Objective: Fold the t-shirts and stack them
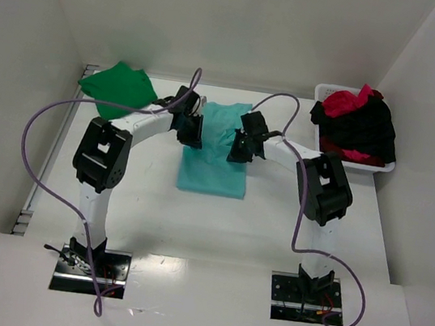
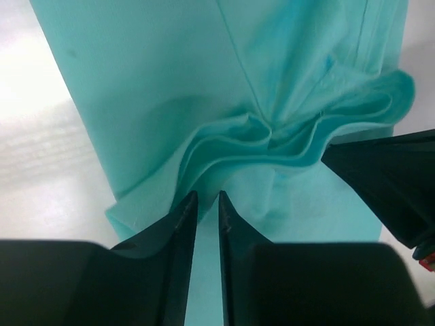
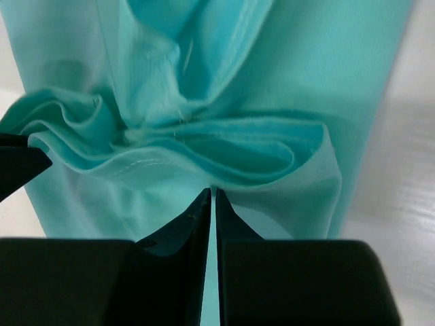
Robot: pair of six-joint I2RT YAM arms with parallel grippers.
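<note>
The light teal t-shirt (image 1: 213, 171) lies partly folded in the middle of the table, its far part gathered up between my two grippers. My left gripper (image 1: 193, 131) is opening at the bunched folded edge of the teal shirt (image 2: 258, 136), at its left side. My right gripper (image 1: 239, 147) is shut on the same layered edge (image 3: 224, 149), at its right side. Both are a little above the flat lower part. The dark green t-shirt (image 1: 119, 86) lies crumpled at the far left. Red (image 1: 348, 102) and black (image 1: 362, 129) shirts are piled in the basket.
The white plastic basket (image 1: 387, 165) stands at the far right by the wall. White walls close in the table on the left, back and right. The right gripper's finger (image 2: 387, 176) shows in the left wrist view, close to the cloth.
</note>
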